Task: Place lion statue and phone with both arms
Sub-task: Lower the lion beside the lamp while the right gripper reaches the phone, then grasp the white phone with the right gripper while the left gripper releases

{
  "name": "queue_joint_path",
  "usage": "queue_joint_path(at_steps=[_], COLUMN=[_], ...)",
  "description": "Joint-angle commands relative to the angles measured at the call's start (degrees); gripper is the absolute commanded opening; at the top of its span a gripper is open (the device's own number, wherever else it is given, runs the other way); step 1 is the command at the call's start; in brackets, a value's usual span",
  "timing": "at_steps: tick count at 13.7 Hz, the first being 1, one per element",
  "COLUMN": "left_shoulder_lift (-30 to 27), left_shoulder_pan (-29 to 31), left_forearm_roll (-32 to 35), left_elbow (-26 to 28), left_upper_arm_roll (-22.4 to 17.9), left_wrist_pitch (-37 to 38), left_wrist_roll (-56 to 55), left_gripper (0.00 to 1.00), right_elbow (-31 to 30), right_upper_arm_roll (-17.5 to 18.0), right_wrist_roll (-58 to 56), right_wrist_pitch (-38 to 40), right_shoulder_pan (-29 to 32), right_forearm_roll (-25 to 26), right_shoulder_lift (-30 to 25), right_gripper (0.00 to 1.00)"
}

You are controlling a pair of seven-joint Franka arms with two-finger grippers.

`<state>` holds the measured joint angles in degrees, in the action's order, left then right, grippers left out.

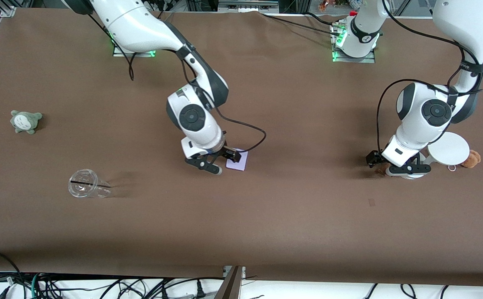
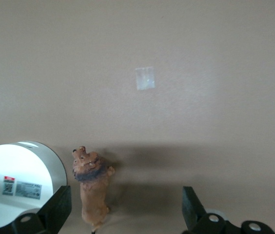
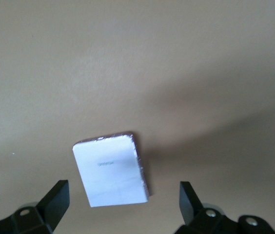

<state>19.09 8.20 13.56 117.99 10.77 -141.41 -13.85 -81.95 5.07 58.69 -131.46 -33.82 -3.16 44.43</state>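
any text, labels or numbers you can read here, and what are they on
None can be quoted.
White disc stand: sticker with a red mark and lines of print, too small to read.
Phone: one short line of print on its face, blurred.
Left arm: a dark band with pale lettering, too small to read.

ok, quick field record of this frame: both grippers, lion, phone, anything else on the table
left gripper: open, low over the lion statue
right gripper: open, low over the phone
lion statue: on the table, beside the white disc stand
phone: flat on the table, not gripped
other: grey plush, clear cup on its side, brown plush
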Motion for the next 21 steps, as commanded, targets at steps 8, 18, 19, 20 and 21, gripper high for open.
queue_joint_path(at_steps=[8, 18, 19, 20, 21], left_shoulder_lift=[-1.1, -1.2, -1.3, -2.6, -4.5], left_shoulder_pan=[0.4, 1.2, 1.2, 1.2, 1.0], left_forearm_roll=[-6.3, -7.7, -7.8, -8.4, -8.4], left_elbow=[-30.2, -43.6, -43.6, -43.4, -42.8], left_upper_arm_roll=[3.6, 3.0, 2.9, 2.7, 2.0], left_wrist_pitch=[37.8, 56.4, 56.4, 56.4, 56.2], left_wrist_roll=[0.0, 3.2, 3.2, 3.1, 3.2], left_gripper=[1.00, 1.00, 1.00, 1.00, 1.00], right_elbow=[2.3, 2.2, 2.2, 2.2, 2.2], right_upper_arm_roll=[-2.7, -3.3, -3.3, -3.3, -3.2], right_wrist_roll=[12.1, 13.4, 12.5, 10.7, 9.2], right_wrist_pitch=[-6.0, -9.6, -9.3, -9.1, -8.6], right_shoulder_pan=[-6.3, -7.8, -7.1, -6.3, -5.3], right_forearm_roll=[7.6, 8.9, 8.9, 8.5, 8.3], right_shoulder_lift=[6.6, 8.8, 8.4, 7.9, 7.4], right_gripper=[1.00, 0.65, 0.57, 0.47, 0.42])
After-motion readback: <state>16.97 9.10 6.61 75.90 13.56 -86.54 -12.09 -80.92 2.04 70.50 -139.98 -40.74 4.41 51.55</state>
